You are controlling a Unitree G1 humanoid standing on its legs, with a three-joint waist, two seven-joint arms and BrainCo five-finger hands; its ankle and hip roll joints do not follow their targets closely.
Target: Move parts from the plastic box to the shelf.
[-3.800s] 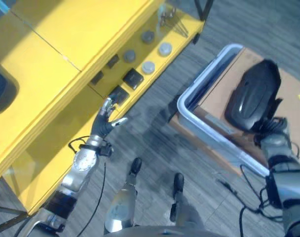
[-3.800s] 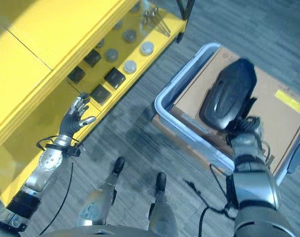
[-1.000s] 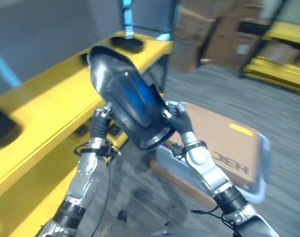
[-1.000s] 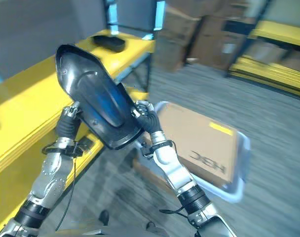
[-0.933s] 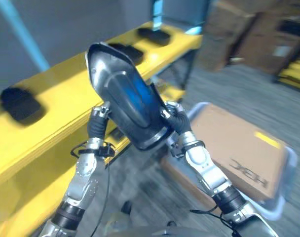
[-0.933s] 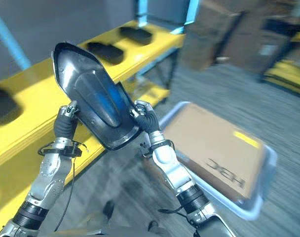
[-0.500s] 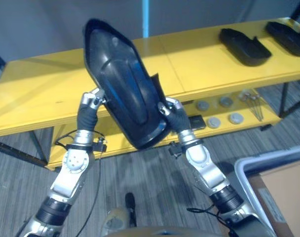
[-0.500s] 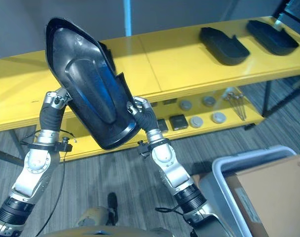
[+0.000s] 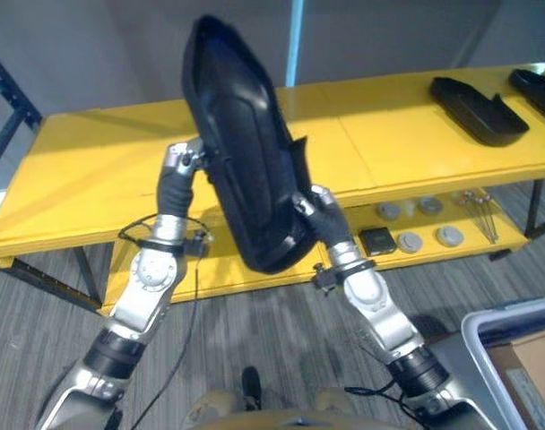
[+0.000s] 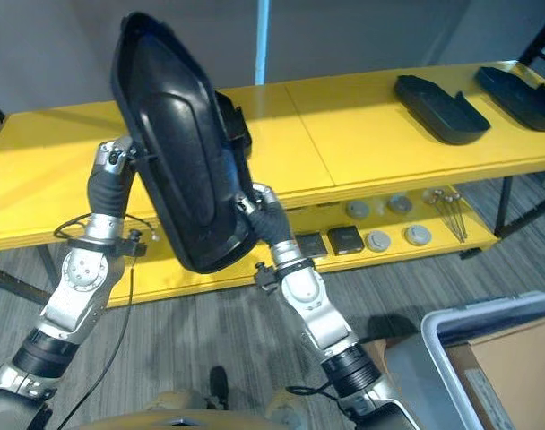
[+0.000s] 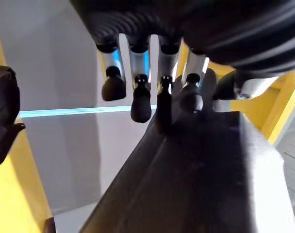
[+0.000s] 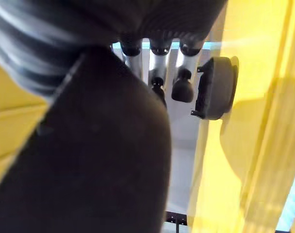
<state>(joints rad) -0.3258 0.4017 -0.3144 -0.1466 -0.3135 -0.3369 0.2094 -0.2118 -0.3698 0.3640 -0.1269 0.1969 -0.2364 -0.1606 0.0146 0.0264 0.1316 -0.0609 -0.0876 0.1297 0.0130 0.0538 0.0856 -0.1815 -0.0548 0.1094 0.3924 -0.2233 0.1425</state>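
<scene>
A large black moulded part (image 9: 246, 152) stands almost upright in the air in front of the yellow shelf (image 9: 93, 179), held between both hands. My left hand (image 9: 178, 166) grips its left edge; fingers (image 11: 140, 104) and thumb (image 11: 225, 85) press on that rim. My right hand (image 9: 313, 210) is curled on its lower right edge, and its fingers (image 12: 181, 87) reach past the part. The grey plastic box (image 9: 488, 327) sits on the floor at the lower right with a cardboard box (image 9: 537, 358) inside it.
Two more black parts (image 9: 479, 107) (image 9: 537, 85) lie on the shelf's top board at the right. The lower board carries small dark blocks (image 9: 377, 240), round grey discs (image 9: 410, 242) and thin metal tools (image 9: 479, 228). The shelf's left stretch is bare but for another black part behind the held part.
The right hand lifted the black part out of the box and the left hand joined it. The view swung towards the shelf; the part now stands more upright and a little higher.
</scene>
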